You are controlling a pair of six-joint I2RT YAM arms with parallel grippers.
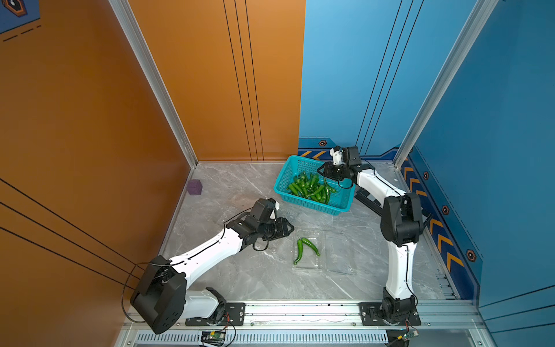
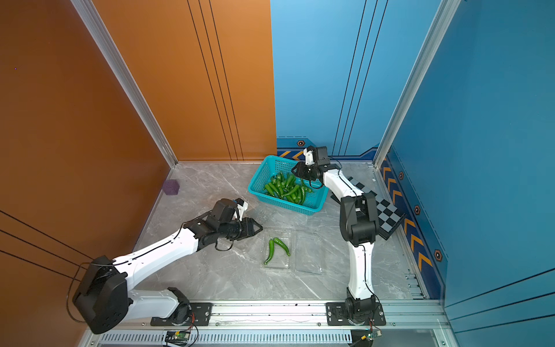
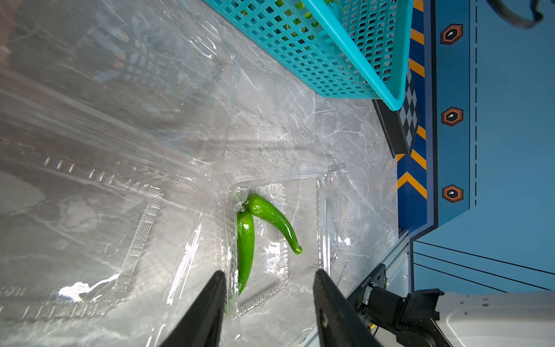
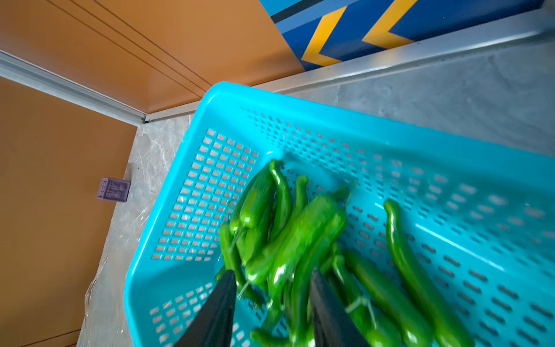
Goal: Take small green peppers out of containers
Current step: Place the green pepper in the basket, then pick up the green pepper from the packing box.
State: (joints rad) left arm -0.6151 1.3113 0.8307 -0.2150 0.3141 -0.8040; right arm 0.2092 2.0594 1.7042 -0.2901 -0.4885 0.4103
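Two small green peppers [image 1: 310,245] [image 3: 271,216] lie in an open clear container [image 1: 312,264] [image 3: 303,192] at the table's middle. My left gripper [image 1: 289,228] [image 3: 270,279] hovers just left of it, open, nothing between its fingers; one pepper's tip lies close to a fingertip [image 3: 220,282]. More clear containers [image 3: 120,75] [image 1: 341,255] lie around it, with no peppers in them. My right gripper [image 1: 322,171] [image 4: 271,279] hangs open over the teal basket [image 1: 303,202] [image 4: 300,105], above a blurred heap of peppers [image 4: 300,240] [image 2: 285,189].
A purple cube [image 1: 194,187] sits by the left wall. A checkerboard plate [image 2: 387,210] lies under the right arm near the right wall. The teal basket stands at the back, close to the rear wall.
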